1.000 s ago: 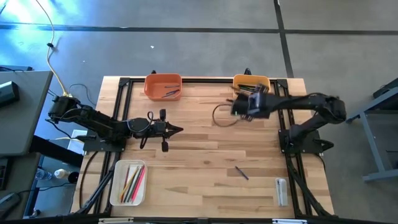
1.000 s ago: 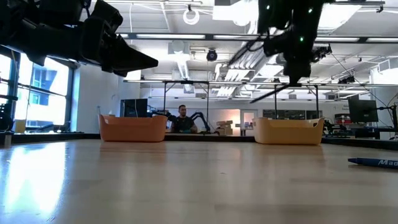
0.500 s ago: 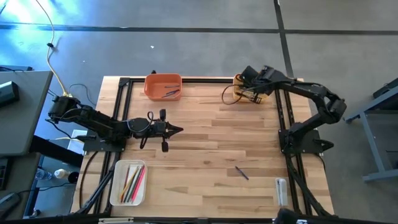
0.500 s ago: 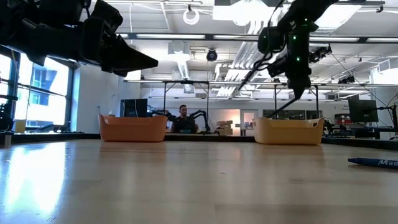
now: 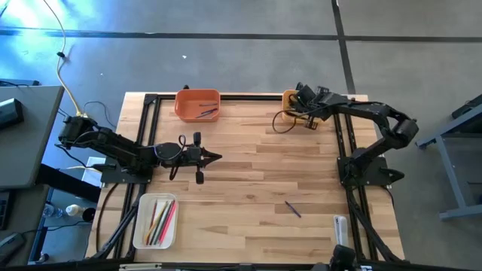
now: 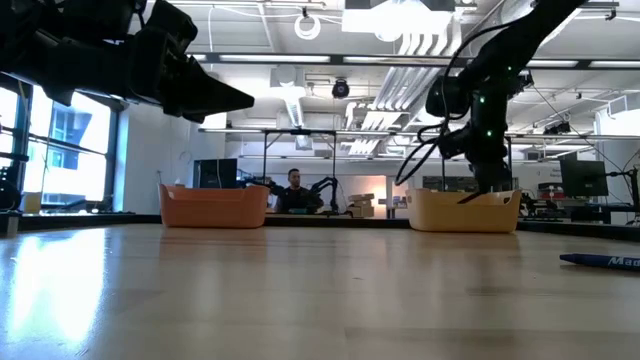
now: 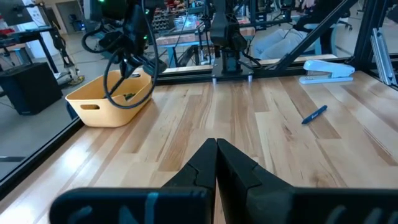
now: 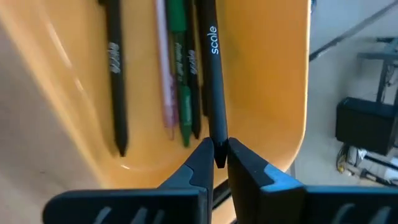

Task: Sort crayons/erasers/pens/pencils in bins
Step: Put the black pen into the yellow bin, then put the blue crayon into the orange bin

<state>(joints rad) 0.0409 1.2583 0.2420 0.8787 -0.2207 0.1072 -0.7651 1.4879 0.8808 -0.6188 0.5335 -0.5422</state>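
At the wooden table's [image 5: 248, 173] far edge, the right gripper [image 8: 219, 163], pinched on 1 black pen [image 8: 211, 74] over the yellow-orange bin [image 8: 273, 93], should lower before releasing (left gripper [image 5: 215, 157] waits closed mid-table).

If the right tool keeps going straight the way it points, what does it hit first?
Probably the floor of the yellow-orange bin: the right tool, shut on a black pen, aims into it. Depth unclear.

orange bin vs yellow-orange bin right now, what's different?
The orange bin has no arm over it; the yellow-orange bin has the right gripper lowering a black pen into it. The orange bin's contents look sparse; the yellow-orange bin holds several pens. Both sit along the table's far edge.
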